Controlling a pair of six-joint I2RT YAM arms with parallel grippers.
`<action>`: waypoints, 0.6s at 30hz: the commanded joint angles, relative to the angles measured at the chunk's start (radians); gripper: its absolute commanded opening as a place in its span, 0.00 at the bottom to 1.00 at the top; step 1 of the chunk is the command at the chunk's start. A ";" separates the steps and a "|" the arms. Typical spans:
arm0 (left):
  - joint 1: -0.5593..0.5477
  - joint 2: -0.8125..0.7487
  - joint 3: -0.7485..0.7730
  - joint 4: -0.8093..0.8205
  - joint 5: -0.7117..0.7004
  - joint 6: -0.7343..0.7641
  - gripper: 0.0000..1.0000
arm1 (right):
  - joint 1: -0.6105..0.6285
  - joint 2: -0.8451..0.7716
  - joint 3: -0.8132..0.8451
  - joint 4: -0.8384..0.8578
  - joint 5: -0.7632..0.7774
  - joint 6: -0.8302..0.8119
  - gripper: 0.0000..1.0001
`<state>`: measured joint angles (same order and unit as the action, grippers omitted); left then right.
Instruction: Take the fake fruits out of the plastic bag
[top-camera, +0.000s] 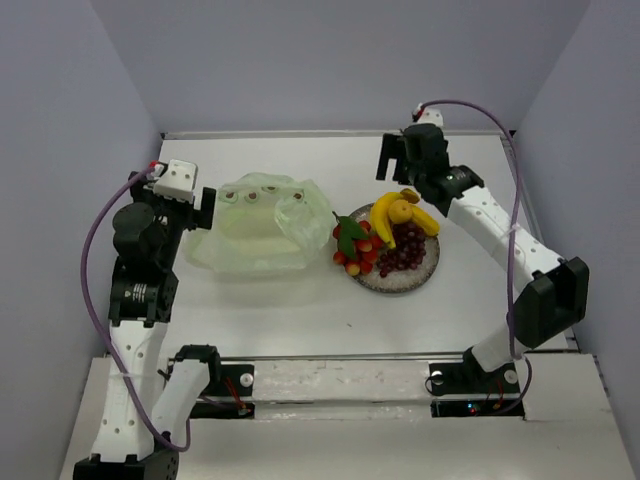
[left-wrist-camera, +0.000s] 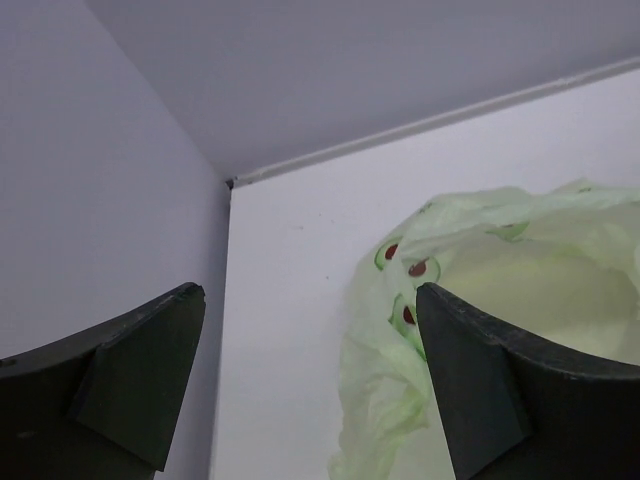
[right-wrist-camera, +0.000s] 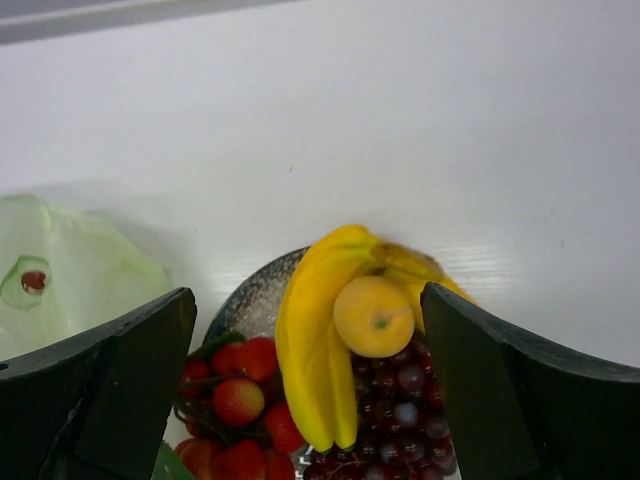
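Note:
The fake fruits (top-camera: 388, 236) lie heaped on a round speckled grey plate (top-camera: 400, 287): a yellow banana bunch (right-wrist-camera: 310, 350), a round yellow fruit (right-wrist-camera: 372, 315), dark purple grapes (right-wrist-camera: 400, 400) and red berries with green leaves (right-wrist-camera: 240, 395). The plastic bag (top-camera: 262, 235), pale green and crumpled, lies left of the plate with its mouth up. My left gripper (top-camera: 203, 210) hangs open at the bag's left edge, and the bag (left-wrist-camera: 520, 290) shows past its right finger. My right gripper (top-camera: 398, 156) is open above the plate's far side, with nothing between its fingers (right-wrist-camera: 120, 370).
Grey walls enclose the white table on the left, back and right. The table's back edge (left-wrist-camera: 420, 125) meets the wall close behind the bag. The plate rim (right-wrist-camera: 255, 300) nearly touches the bag (right-wrist-camera: 70, 275).

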<state>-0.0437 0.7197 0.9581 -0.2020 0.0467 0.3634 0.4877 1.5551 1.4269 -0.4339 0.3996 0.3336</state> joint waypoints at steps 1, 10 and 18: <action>0.004 -0.005 0.144 0.035 0.079 -0.038 0.99 | -0.184 0.032 0.171 -0.112 -0.082 -0.005 1.00; 0.074 0.243 0.369 -0.019 -0.298 0.009 0.99 | -0.650 0.102 0.127 -0.158 -0.373 0.137 1.00; 0.218 0.400 0.386 -0.204 -0.237 -0.118 0.99 | -0.744 0.135 0.090 -0.169 -0.363 0.186 1.00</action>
<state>0.1303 1.0939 1.3373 -0.2882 -0.1917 0.3138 -0.2626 1.6970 1.5043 -0.6006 0.0662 0.4938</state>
